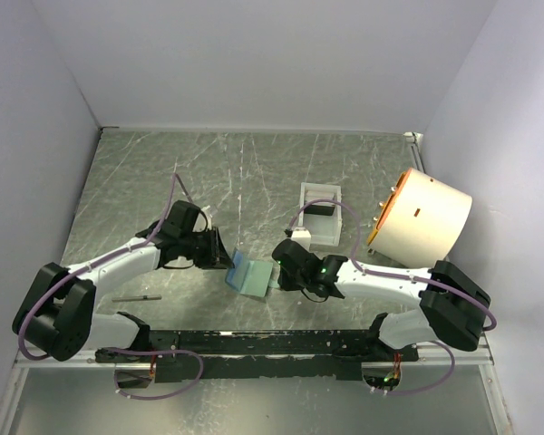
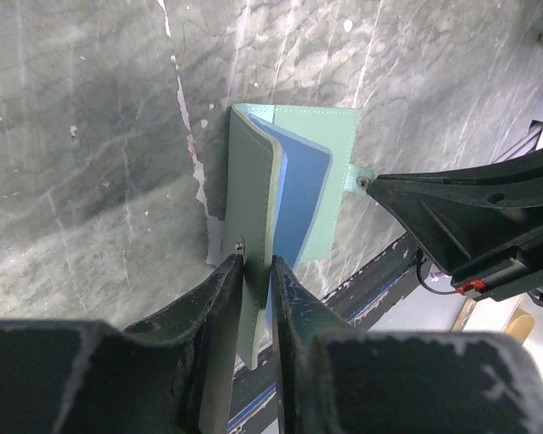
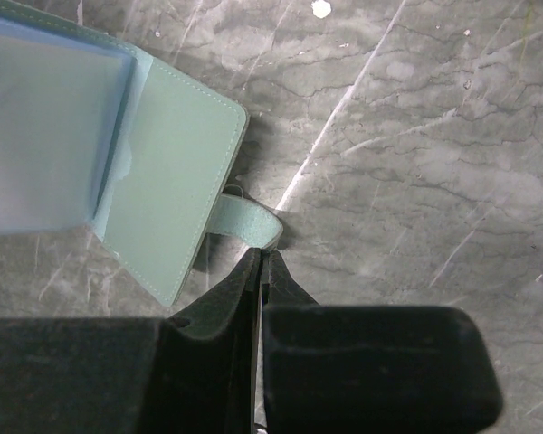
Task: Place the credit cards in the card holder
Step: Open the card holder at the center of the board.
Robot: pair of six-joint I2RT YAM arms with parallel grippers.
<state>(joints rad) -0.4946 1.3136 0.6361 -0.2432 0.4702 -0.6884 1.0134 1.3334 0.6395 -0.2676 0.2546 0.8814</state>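
We find the holder (image 1: 251, 274) lying open on the tabletop (image 1: 254, 172), between the two pincers and just ahead of the arm bases. The left pincer (image 2: 256, 260) is clamped on the edge of one green cover (image 2: 252, 181), which stands upright off the surface. The blue sleeves (image 2: 300, 194) fan out beside it. The other cover lies flat, stitched face up.

The right pincer (image 3: 261, 258) is fully closed, its tips touching the snap tab (image 3: 249, 226) (we cannot tell whether the tab is pinched or only pressed).

A white tray (image 1: 319, 188) stands beyond the right pincer. A white drum (image 1: 426, 217) with an orange rim lies to its right. A thin dark strip (image 1: 138, 298) lies near the left arm; we cannot identify it.

A small red tag (image 2: 471, 287) sits on the right pincer's body. Any writing on it is too small to read.
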